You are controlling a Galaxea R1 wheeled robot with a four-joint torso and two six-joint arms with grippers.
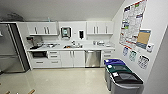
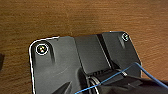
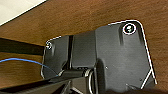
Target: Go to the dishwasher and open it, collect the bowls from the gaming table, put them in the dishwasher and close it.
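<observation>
The dishwasher (image 1: pixel 92 58) stands under the white counter at the far side of the kitchenette, right of the sink cabinet. Its stainless front is flat and its door is closed, with a bar handle across the top. Several metres of pale floor lie between me and it. Brown wood-grain surface (image 2: pixel 75 17) lies behind the robot's dark plate in the left wrist view, and the same wood (image 3: pixel 82 17) in the right wrist view. The bowls and the gaming table are out of view.
A steel fridge (image 1: pixel 11 50) stands at the left. Three waste bins (image 1: pixel 121 75) with blue, green and black lids line the right wall under posters. White cabinets (image 1: pixel 55 58) flank the dishwasher; the sink (image 1: pixel 72 46) sits on the counter. Pale floor (image 1: pixel 62 80) spreads ahead.
</observation>
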